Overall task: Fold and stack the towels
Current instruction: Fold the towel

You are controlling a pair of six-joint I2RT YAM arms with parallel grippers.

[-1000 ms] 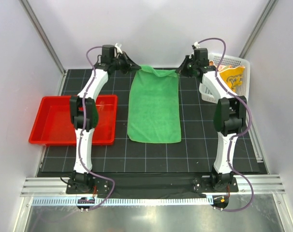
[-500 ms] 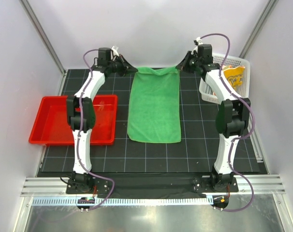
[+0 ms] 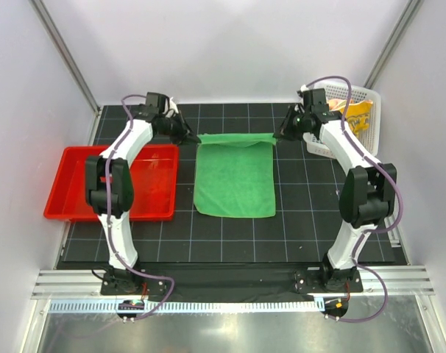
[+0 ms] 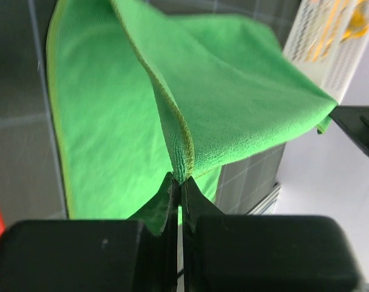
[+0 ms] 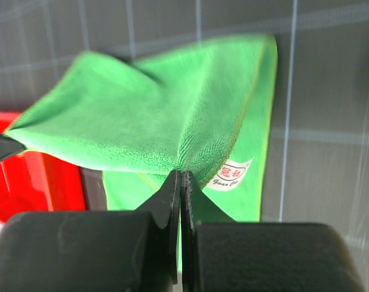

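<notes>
Mid-air, left claw (image 4: 177, 184) and right claw (image 5: 181, 177) pinch green towel (image 3: 234, 176).

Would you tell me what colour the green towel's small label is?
The label is white with red and dark print, clearest in the right wrist view.

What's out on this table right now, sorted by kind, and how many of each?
Robot grippers: 2, left gripper and right gripper, each pinching a corner of the green towel
Towels: 2 in view, green towel and orange cloth in the basket
Trays: 1, red tray
Baskets: 1, white mesh basket
Total: 6
</notes>
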